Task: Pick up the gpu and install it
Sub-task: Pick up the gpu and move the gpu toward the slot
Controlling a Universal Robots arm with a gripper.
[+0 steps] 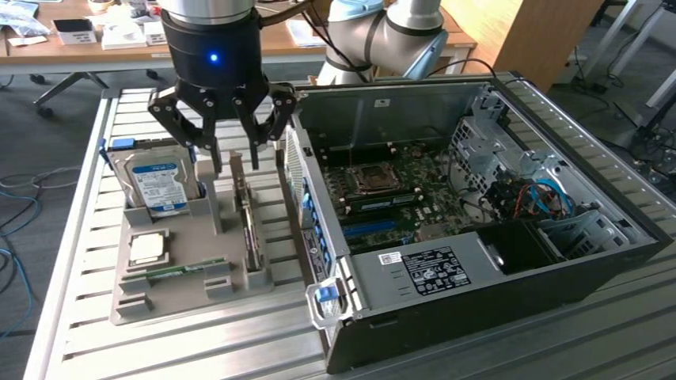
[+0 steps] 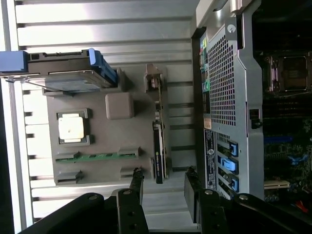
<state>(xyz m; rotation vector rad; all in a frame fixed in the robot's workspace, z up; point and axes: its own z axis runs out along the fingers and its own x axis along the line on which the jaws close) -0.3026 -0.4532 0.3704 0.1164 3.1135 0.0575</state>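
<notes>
While the arm's pincer (image 1: 237, 152) hangs partly open and empty in the upper left of the exterior view, the gpu (image 1: 252, 229) stands on edge just below it in a slot of the grey tray (image 1: 180, 299), close beside the opened computer case (image 1: 476, 229) on the frame's right. A hard drive (image 1: 158, 186) stands upright at the card's left; a processor chip (image 1: 146, 248) and a green memory stick (image 1: 174, 271) lie lower left. Seen from the wrist, the spread fingers (image 2: 136, 190) frame one end of the gpu (image 2: 159, 146), gripping nothing. The case's perforated wall (image 2: 226, 83) runs just beside the card, with the hard drive (image 2: 73, 78) across the tray (image 2: 131, 141).
</notes>
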